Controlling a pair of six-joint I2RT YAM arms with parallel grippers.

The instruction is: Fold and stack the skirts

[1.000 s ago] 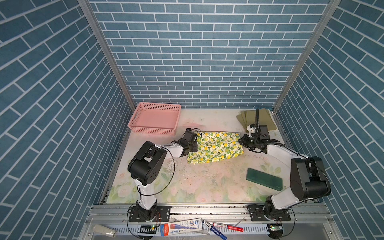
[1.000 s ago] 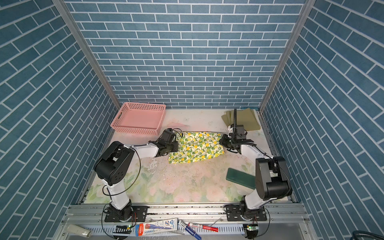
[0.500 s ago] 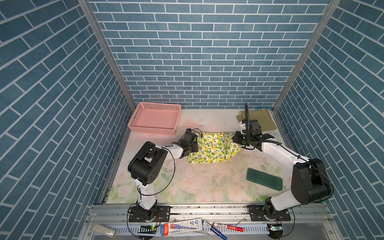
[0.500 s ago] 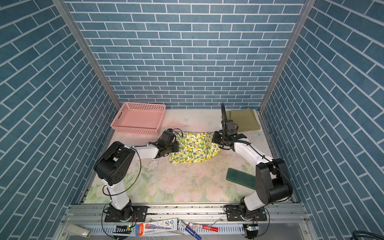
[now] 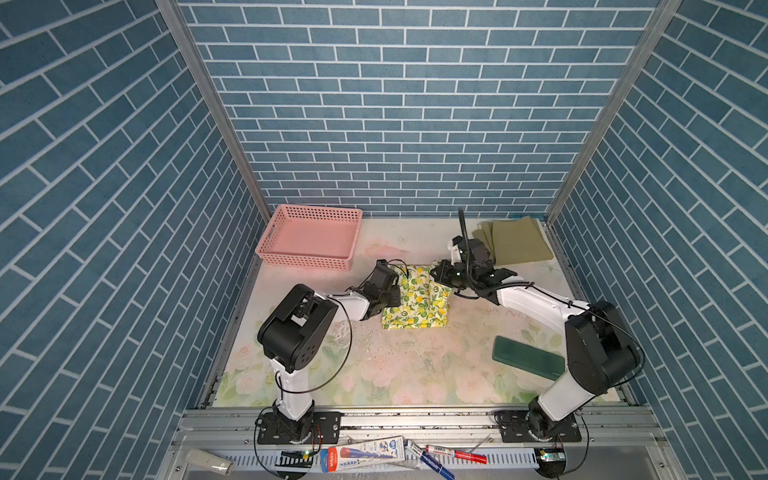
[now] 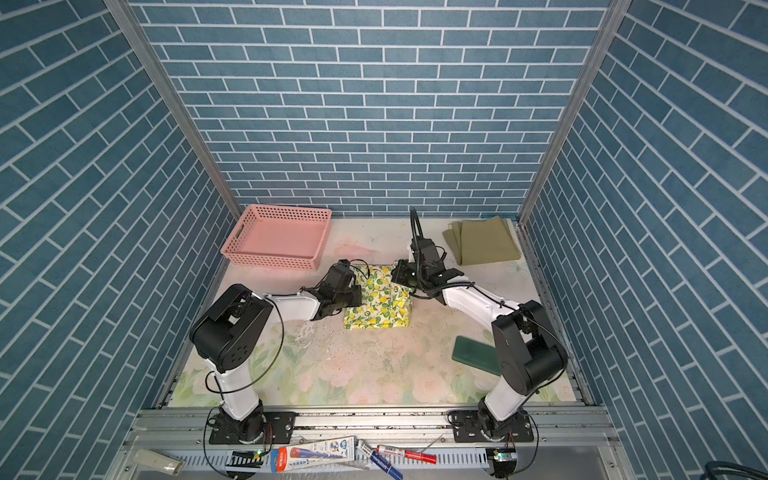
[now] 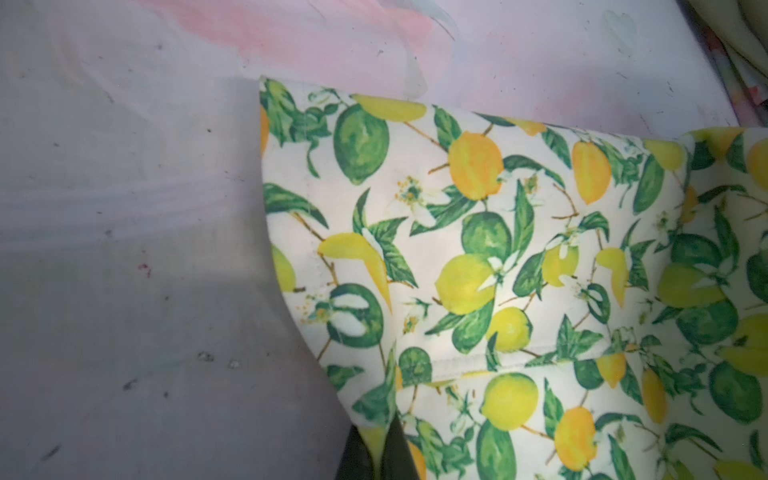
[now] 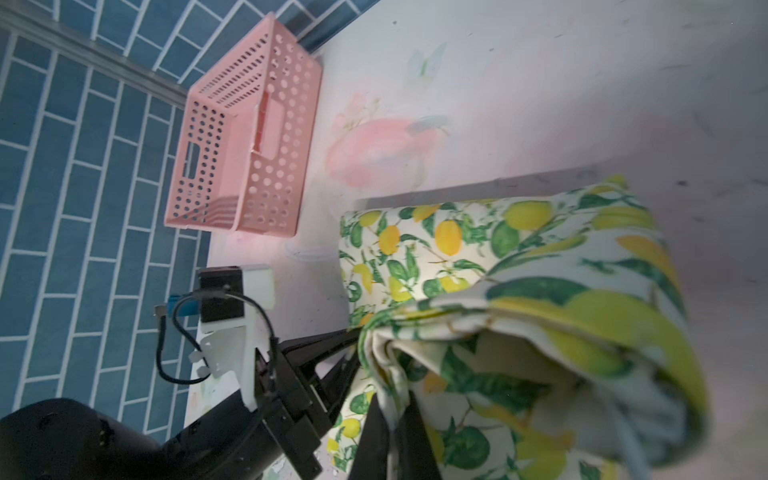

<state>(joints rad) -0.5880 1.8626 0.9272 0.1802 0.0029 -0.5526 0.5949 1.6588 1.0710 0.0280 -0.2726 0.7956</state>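
Observation:
The lemon-print skirt [image 5: 417, 307] [image 6: 380, 307] lies mid-table, folded to a narrow rectangle, with its right side lifted over. My left gripper [image 5: 394, 296] [image 7: 376, 451] is low at the skirt's left edge, shut on a pinch of that lemon cloth. My right gripper [image 5: 435, 272] [image 8: 392, 419] hangs over the skirt's far right corner, shut on a bunched fold of the same skirt [image 8: 519, 316], which drapes down from it. The plain olive skirt [image 5: 517, 241] [image 6: 484, 243] lies folded flat in the far right corner, away from both grippers.
A pink perforated basket [image 5: 309, 243] [image 8: 245, 141] stands at the far left. A dark green flat block [image 5: 528, 357] lies near the right arm's base. Brick-patterned walls close in three sides. Pens and a tube lie on the front rail [image 5: 374, 451].
My right gripper has travelled left with the lemon skirt's right edge, carrying it over the rest of the skirt, which now looks about half as wide. The left gripper has held still.

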